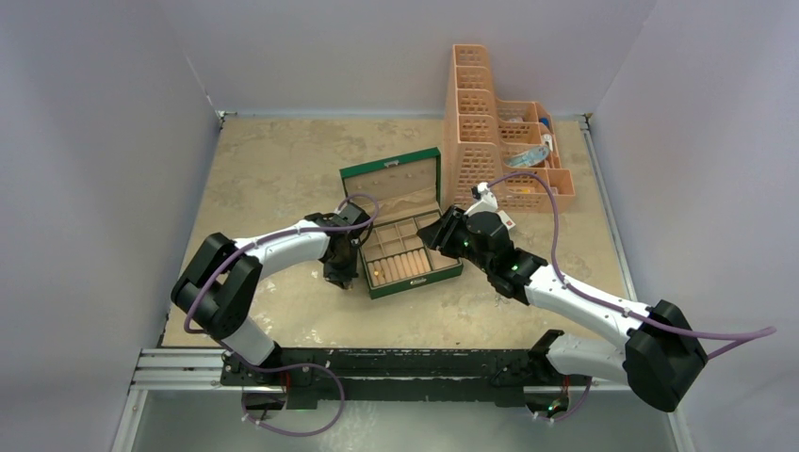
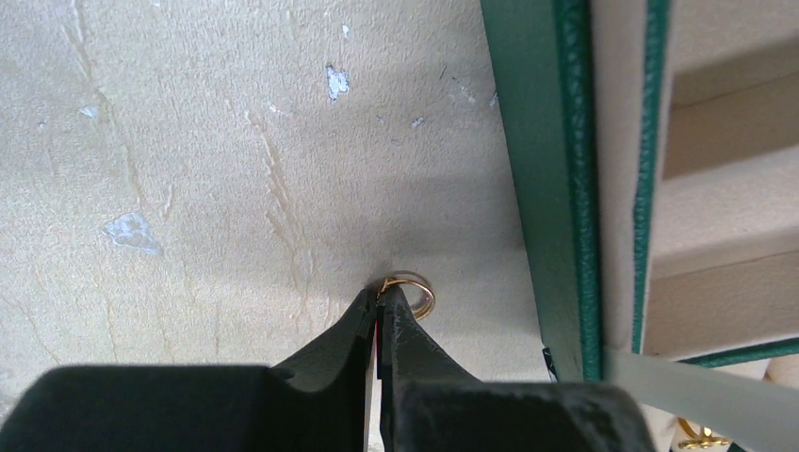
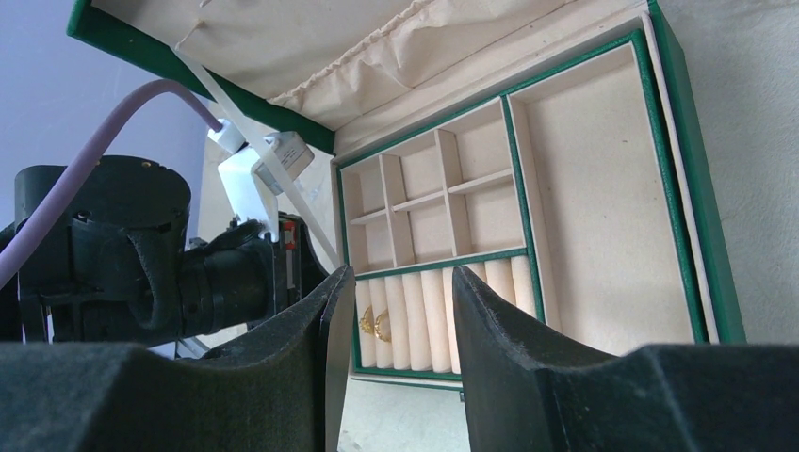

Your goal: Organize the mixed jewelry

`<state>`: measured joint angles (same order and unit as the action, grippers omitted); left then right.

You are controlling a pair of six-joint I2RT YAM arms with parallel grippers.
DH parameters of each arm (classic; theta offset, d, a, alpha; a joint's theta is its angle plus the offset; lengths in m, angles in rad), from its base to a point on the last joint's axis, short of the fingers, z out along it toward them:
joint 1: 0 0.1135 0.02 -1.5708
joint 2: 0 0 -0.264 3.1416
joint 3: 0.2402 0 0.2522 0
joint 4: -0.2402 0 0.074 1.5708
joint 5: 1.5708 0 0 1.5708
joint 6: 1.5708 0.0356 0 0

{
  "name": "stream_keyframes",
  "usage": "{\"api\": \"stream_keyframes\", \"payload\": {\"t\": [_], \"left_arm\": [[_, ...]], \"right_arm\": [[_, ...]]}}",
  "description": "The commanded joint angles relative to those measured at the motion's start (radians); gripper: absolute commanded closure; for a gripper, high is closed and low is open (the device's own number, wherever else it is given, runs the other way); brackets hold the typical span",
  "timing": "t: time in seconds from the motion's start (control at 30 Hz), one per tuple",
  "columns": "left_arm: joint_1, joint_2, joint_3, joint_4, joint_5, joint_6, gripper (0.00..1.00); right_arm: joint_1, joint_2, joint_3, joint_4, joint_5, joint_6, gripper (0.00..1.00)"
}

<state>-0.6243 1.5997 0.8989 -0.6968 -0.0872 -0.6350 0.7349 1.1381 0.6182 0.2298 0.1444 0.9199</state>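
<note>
Just beside the left wall of the open green box [image 1: 400, 235], the left end effector [image 2: 382, 303] was clenched on the edge of a thin gold ring [image 2: 417, 294], which lay against the mottled, scuffed beige desk [image 2: 188, 141]. Only the left wrist view showed that ring; from above it was hidden under the arm. The right end effector [image 3: 400, 292] hung released over the box, its two dark, grainy fingers [image 3: 509, 330] spread apart with nothing between them. Its wrist view showed what the overhead camera blurred: a cream fabric lining, green-edged dividers forming square compartments, a long bare compartment on one side, and a row of padded cream rolls with more gold jewelry [image 3: 374, 323] tucked between them. The lid [image 3: 311, 47] stood raised, its gathered fabric pocket facing forward. A latticed orange plastic basket [image 1: 499, 141] stood behind the box on the desk.
</note>
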Motion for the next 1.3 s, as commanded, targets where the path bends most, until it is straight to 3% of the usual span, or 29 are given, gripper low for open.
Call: {"api": "stream_keyframes", "payload": {"t": [0.0, 0.4, 0.6, 0.8, 1.27], "left_arm": [[-0.005, -0.019, 0.006, 0.025, -0.019, 0.009, 1.0], [-0.006, -0.286, -0.014, -0.064, 0.021, -0.082, 1.0], [-0.005, -0.444, -0.007, 0.072, 0.173, -0.114, 1.0], [-0.005, -0.488, 0.002, 0.184, 0.244, -0.15, 1.0], [-0.006, -0.481, 0.005, 0.208, 0.272, -0.168, 1.0]], "right_arm": [[0.007, -0.008, 0.022, 0.022, 0.024, -0.003, 0.55], [0.062, 0.039, 0.027, 0.141, -0.113, -0.055, 0.48], [0.16, 0.119, 0.083, 0.215, -0.182, -0.065, 0.4], [0.226, 0.195, 0.164, 0.23, -0.222, -0.096, 0.37], [0.245, 0.217, 0.193, 0.147, -0.101, -0.09, 0.56]]}}
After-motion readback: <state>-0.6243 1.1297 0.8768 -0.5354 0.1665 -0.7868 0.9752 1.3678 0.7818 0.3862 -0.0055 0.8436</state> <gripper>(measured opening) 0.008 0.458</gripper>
